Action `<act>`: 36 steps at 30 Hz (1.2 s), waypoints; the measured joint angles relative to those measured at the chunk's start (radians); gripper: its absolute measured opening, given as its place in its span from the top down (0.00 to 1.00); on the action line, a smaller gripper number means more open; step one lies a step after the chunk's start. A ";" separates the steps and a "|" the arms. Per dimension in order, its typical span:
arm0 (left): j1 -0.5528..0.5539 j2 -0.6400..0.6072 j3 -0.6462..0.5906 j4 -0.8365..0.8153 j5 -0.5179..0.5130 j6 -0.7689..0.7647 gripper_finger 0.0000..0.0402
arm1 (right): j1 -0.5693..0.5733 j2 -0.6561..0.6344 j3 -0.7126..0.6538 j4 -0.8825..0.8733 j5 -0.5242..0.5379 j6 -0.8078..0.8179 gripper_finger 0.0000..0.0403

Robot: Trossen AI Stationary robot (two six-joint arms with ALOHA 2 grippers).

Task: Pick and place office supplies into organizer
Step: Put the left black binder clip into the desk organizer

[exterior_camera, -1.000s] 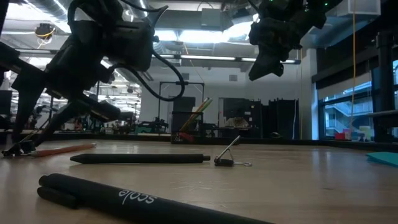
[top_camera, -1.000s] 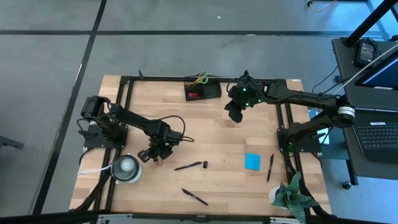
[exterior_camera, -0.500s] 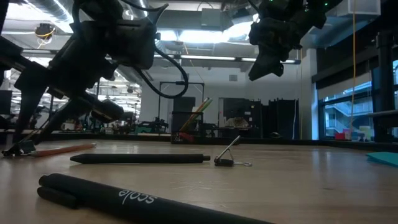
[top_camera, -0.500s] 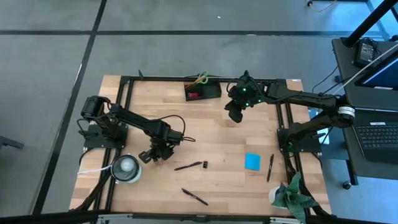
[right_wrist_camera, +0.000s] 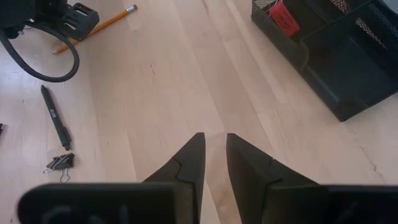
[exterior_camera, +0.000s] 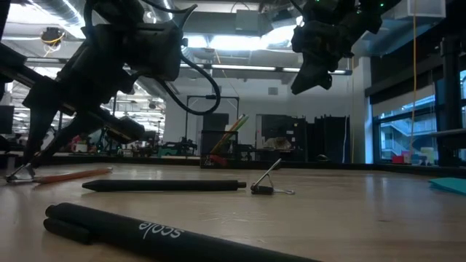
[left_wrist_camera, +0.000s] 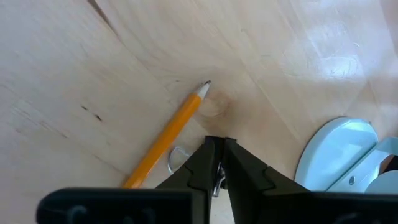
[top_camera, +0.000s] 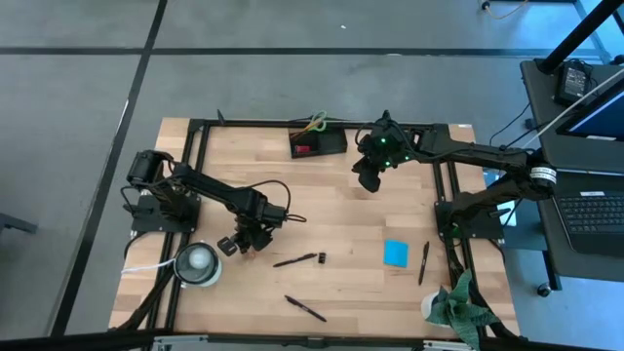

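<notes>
At the left of the table, the white round lamp point(top_camera: 198, 262) sits just outside the left gripper point(top_camera: 237, 244), which is down at the tabletop near the front-left part of the wooden table point(top_camera: 341, 210). In the left wrist view its fingers point(left_wrist_camera: 205, 163) are drawn together on a small binder clip point(left_wrist_camera: 180, 158), whose wire loop shows just beside the fingertips. A yellow pencil point(left_wrist_camera: 169, 132) lies right next to that clip, its point aimed away from the gripper.

Further right from the left gripper, a black pen point(top_camera: 294, 260) lies on the wood with a second binder clip point(top_camera: 321, 257) at its end, and another black pen point(top_camera: 305, 308) lies nearer the front edge.

At the back of the table stands the black organizer point(top_camera: 318, 143), with green-handled scissors point(top_camera: 314, 124) in it and a small red piece point(right_wrist_camera: 283, 17) in one compartment. The right gripper point(top_camera: 369, 176) hangs in the air just right of the organizer, its fingers a little apart and holding nothing.

Toward the front from the right gripper lie the blue note pad point(top_camera: 396, 253) and a third black pen point(top_camera: 424, 261). A green plant point(top_camera: 456, 304) sits at the front-right corner.
</notes>
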 joint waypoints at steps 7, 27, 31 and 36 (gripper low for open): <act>0.005 -0.002 0.000 -0.002 0.008 -0.007 0.99 | 0.000 0.000 0.000 0.000 0.000 -0.015 0.83; 0.401 -0.151 0.153 0.215 -0.179 -0.256 0.99 | 0.000 0.000 0.000 0.069 -0.002 0.034 0.83; 0.497 -0.132 0.153 0.426 -0.183 -0.334 0.99 | 0.000 0.000 0.001 0.121 -0.002 0.035 0.83; 0.591 -0.090 0.153 0.657 -0.256 -0.420 0.99 | 0.000 0.000 0.001 0.128 -0.001 0.036 0.83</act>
